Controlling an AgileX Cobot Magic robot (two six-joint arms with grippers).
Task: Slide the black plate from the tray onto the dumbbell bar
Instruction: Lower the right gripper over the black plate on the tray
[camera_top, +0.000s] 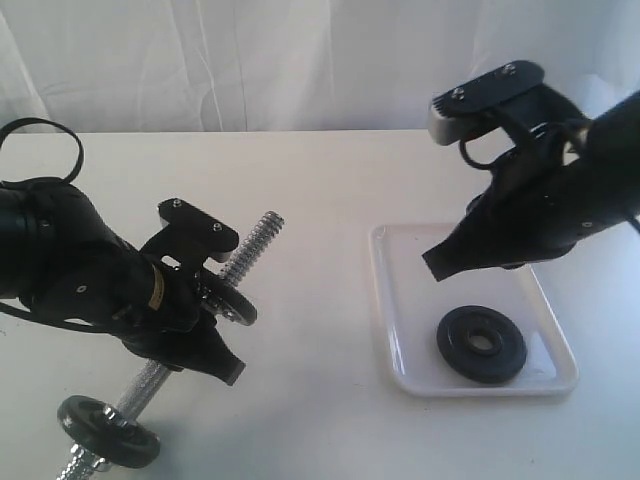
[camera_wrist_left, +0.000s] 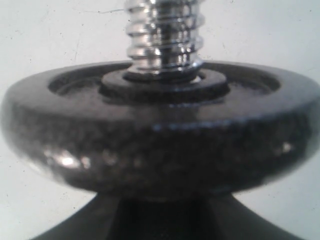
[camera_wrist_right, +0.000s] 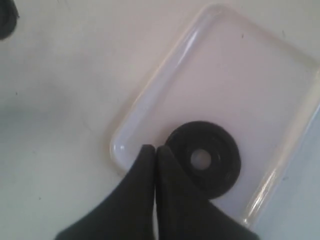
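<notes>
Left arm: the left gripper (camera_top: 218, 325) sits around the dumbbell bar (camera_top: 190, 335) near its middle, just behind a fitted disc (camera_top: 233, 302). The jaws look partly closed on the shaft, though the contact itself is hidden behind the disc and fingers. The bar is tilted, with its bare threaded end (camera_top: 258, 240) angled up and towards the tray side. This is probably deliberate, leaving the free end open for a plate to be threaded on. A second disc (camera_top: 108, 432) sits near the bar's lower end, close to the table (camera_top: 320, 180).

The left wrist view is filled by the fitted disc (camera_wrist_left: 160, 145), with coarse chrome thread (camera_wrist_left: 162, 30) rising from its hub. That places the camera to the side of the bar's axis.

Right arm: the right gripper (camera_top: 438, 266) hangs over the tray (camera_top: 385, 300) with its jaws pressed together and nothing between them. In the right wrist view the fingertips (camera_wrist_right: 150, 160) lie just beside the rim of the black plate (camera_wrist_right: 202, 159), but they are well above it and do not touch it.

The black plate (camera_top: 481, 343) lies flat in the tray, hole up, in the end nearer the camera and not yet lifted. The closed jaws may be meant to nudge or hook it, but that is a guess.

Writing: none can be read. A small yellowish mark (camera_top: 155, 290) on the left arm is too blurred to make out.
</notes>
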